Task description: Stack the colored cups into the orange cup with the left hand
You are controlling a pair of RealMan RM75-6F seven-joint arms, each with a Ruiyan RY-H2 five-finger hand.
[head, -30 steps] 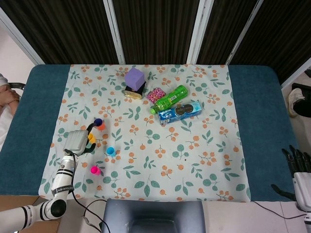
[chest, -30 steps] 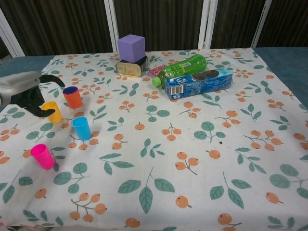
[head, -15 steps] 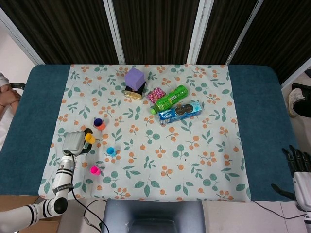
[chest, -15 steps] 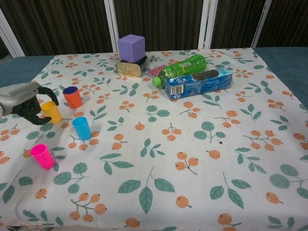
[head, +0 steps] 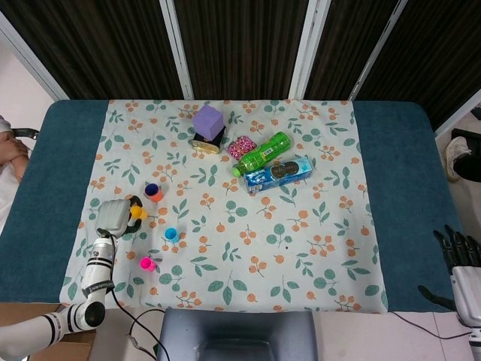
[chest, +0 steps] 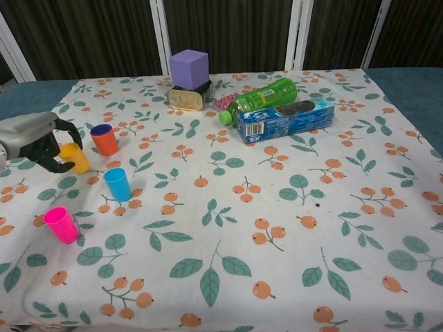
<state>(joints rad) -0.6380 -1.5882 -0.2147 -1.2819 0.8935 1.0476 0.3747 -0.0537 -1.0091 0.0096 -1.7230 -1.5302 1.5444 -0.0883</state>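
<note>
— Left robot hand [chest: 34, 142] doing what?

— Wrapping its fingers around the yellow cup [chest: 75, 158] at the counter's [head: 391, 188] left side, grasping it, tilting it slightly.

— Sitting where, the orange cup [chest: 104, 140]?

— Standing upright just right and far of the yellow one, mouth up, probably so others can be dropping in.

— Remaining cups?

— Blue cup [chest: 118, 184] and pink cup [chest: 61, 225] waiting nearer, upright, apart, not yet stacked.

— Right robot hand [head: 458, 256]?

— Idling off the near right corner, fingers spread, holding nothing.
</note>
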